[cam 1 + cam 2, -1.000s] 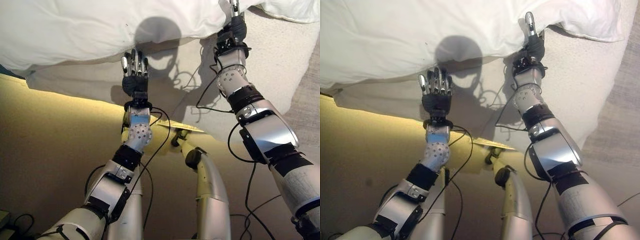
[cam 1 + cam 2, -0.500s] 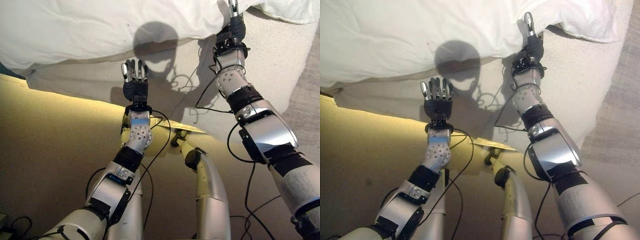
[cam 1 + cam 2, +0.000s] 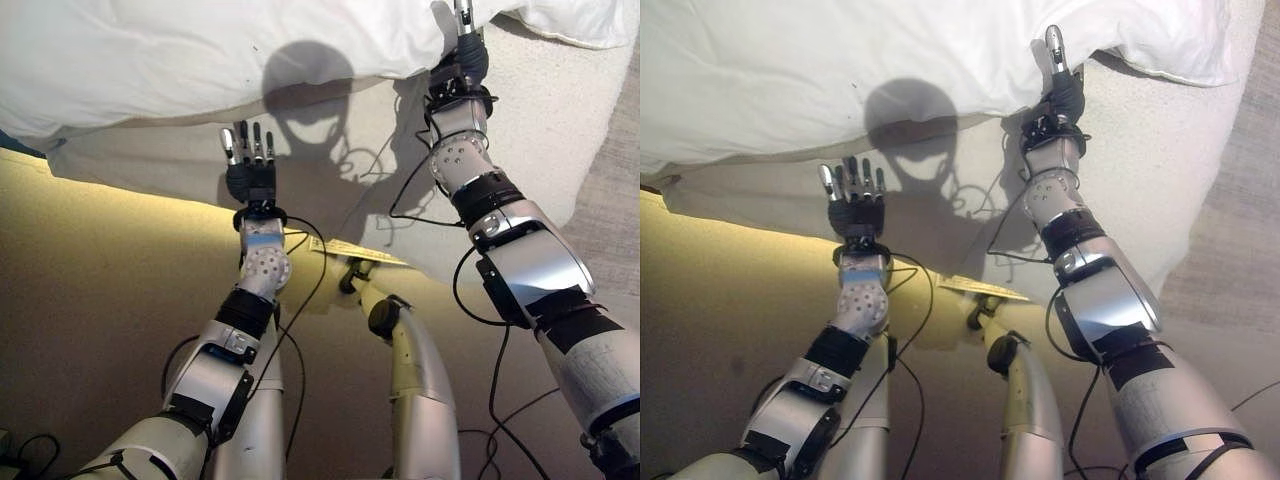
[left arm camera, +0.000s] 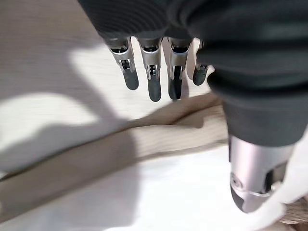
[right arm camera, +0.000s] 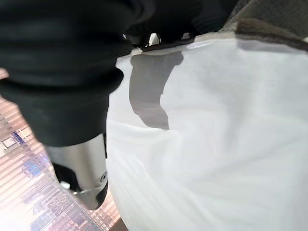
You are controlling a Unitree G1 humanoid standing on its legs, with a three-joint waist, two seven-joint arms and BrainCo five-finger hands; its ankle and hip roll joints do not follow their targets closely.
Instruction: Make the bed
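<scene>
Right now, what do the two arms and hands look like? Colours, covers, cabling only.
Both arms are silver-grey shells with black bands at the joints and a perforated silver ball-shaped wrist section. Left hand: silver fingers with dark tips, dark ribbed cover over back and wrist. Right hand: same dark ribbed cover, one silver digit showing. Thin black cables loop along both forearms.

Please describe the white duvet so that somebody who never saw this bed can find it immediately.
Look at the bed, covered by a beige sheet across the upper part of the head views. The white duvet is the thick puffy layer on top, with the right hand at its near edge. It is bright white and billowy; the sheet is flat and beige.
</scene>
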